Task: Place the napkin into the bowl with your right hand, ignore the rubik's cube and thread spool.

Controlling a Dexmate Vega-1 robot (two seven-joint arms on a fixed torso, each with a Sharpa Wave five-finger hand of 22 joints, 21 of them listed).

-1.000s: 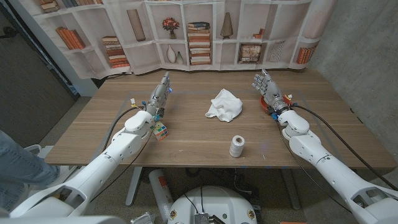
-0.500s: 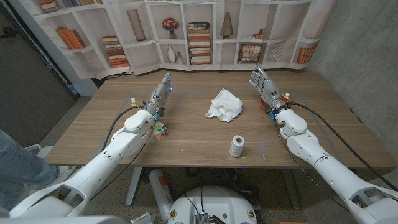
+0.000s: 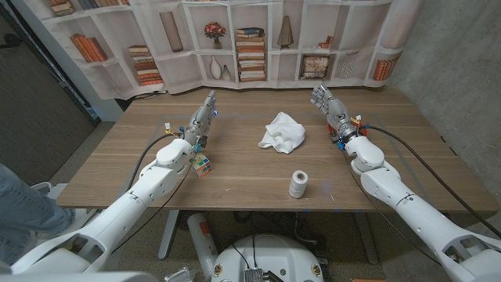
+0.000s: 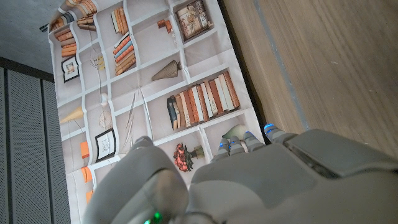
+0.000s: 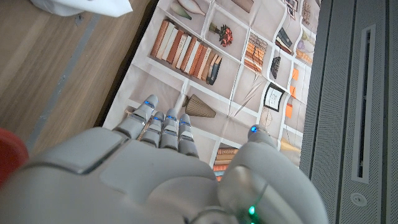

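— White cloth is seen as a crumpled heap: the napkin (image 3: 283, 131) lies on the wooden table (image 3: 235, 168), well apart from the right hand (image 3: 329, 107), off to the side of its fingers (image 3: 319, 94) toward the table's middle.

— How are those fingers held?

— They are stretched out, slightly apart, and nothing is held between them. In the right wrist view the right hand (image 5: 155, 168) is seen from behind, its fingertips (image 5: 165, 118) lined up close together with the thumb set off to one side; a corner of the napkin (image 5: 87, 6) is caught at the frame's edge, beyond the fingertips.

— And the other hand?

— The left hand (image 3: 202, 117) is seen extended over the table, fingers (image 3: 209, 100) straight and close together, nothing gripped. In the left wrist view the left hand (image 4: 261, 180) is seen from behind, with only the fingertips (image 4: 245, 140) showing past it.

— What else is on the table?

— A rubik's cube (image 3: 203, 165) is placed behind the left fingers, just beside the forearm. A thread spool (image 3: 298, 184) stands upright near the front edge, well behind both sets of fingertips. Something red-orange (image 3: 341, 135) is glimpsed under the right wrist; what it is cannot be told.
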